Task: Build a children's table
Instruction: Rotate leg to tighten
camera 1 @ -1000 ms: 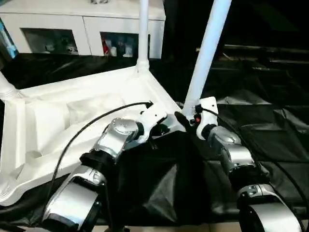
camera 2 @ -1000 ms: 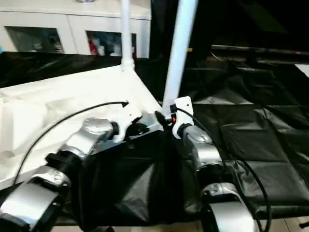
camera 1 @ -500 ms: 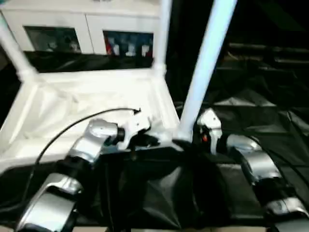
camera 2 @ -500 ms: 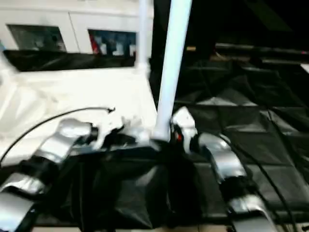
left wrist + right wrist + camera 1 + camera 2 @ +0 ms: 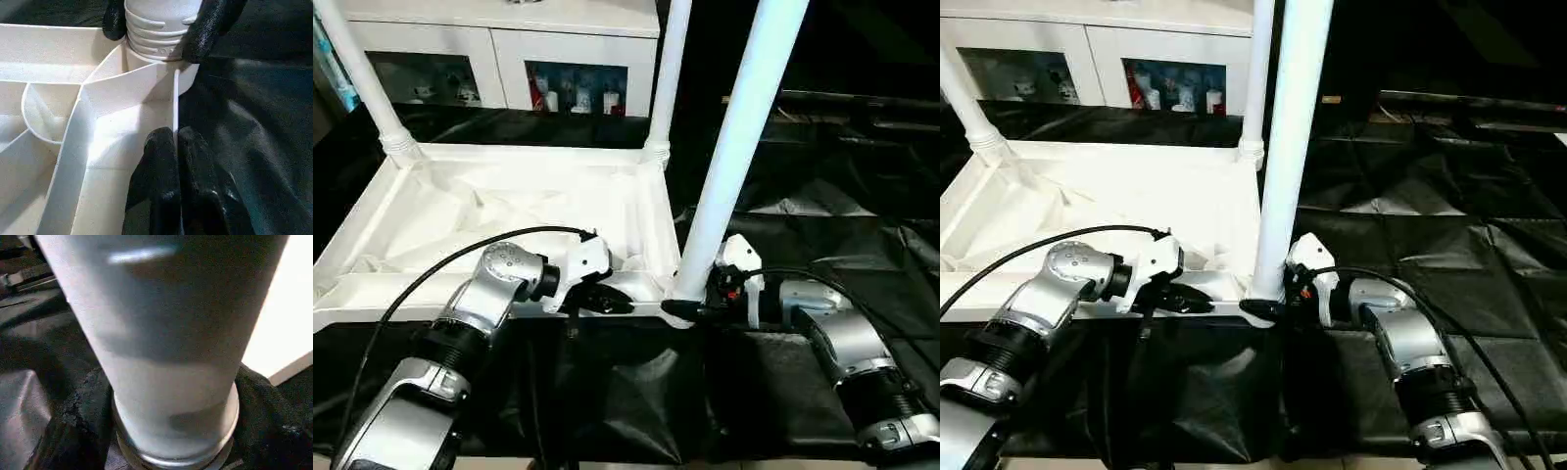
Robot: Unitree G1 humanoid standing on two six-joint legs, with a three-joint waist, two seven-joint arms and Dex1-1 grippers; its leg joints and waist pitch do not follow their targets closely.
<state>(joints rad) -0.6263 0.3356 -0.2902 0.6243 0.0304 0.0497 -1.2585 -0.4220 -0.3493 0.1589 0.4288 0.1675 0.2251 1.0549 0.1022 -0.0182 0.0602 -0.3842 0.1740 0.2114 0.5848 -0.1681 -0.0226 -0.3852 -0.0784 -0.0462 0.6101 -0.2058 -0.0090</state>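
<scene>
The children's table [image 5: 509,206] lies upside down on the black-draped work table, ribbed underside up. Three white legs stand in its corner sockets: far left [image 5: 362,78], far right [image 5: 671,78] and near right [image 5: 734,147]. My left gripper [image 5: 612,302] is shut on the thin near rim wall [image 5: 175,112], close to the near right corner. My right gripper [image 5: 680,308] reaches in from the right. Its black fingers [image 5: 210,24] press on both sides of the near right leg's ribbed base [image 5: 156,29], just above the socket.
A white cabinet [image 5: 499,29] with glass doors stands behind the work table. Crinkled black drape [image 5: 822,255] covers the surface to the right and hangs over the near edge. A black cable [image 5: 440,274] loops over my left forearm.
The upturned table top has swung round from a skewed lie to square with the near edge. Both grippers moved with it. My right gripper's fingers have closed in on the leg's base.
</scene>
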